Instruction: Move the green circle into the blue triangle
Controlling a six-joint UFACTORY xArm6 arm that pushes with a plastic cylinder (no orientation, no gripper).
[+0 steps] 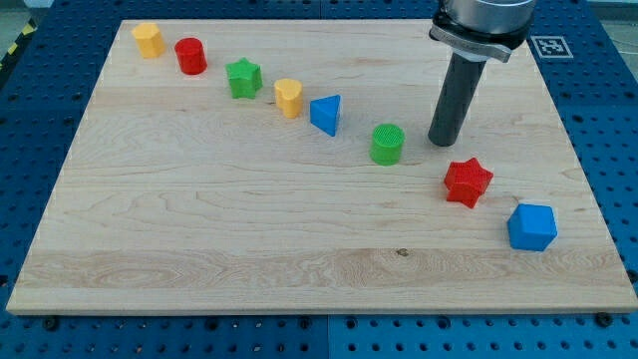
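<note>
The green circle stands near the middle of the wooden board. The blue triangle lies up and to its left, a short gap away. My tip rests on the board just to the right of the green circle, a small gap between them, and above the red star.
A diagonal row runs from the view's top left: yellow block, red cylinder, green star, yellow heart. A blue block sits at the lower right. A marker tag is beyond the board's top right corner.
</note>
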